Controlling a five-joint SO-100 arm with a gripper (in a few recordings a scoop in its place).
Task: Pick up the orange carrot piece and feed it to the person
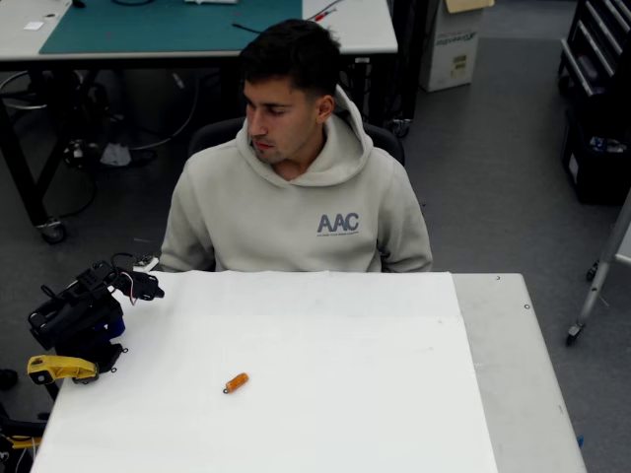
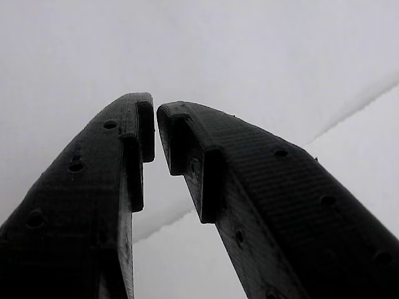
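The orange carrot piece [image 1: 235, 382] lies alone on the white table sheet [image 1: 355, 404], left of the middle and toward the front edge. The black arm is folded at the table's left edge, and its gripper [image 1: 150, 287] points right over the sheet's far left corner, well away from the carrot. In the wrist view the gripper [image 2: 156, 121] is shut with nothing held; its two black fingertips [image 2: 140, 115] nearly touch above plain white surface. The person [image 1: 296, 197], in a beige hoodie marked "AAC", sits behind the table's far edge with the head turned toward the arm.
A yellow plastic clamp [image 1: 57, 369] sits at the arm's base on the left edge. Bare grey tabletop [image 1: 518, 384] runs along the right of the sheet. Behind the person stand a workbench [image 1: 168, 30], cables and boxes on the floor.
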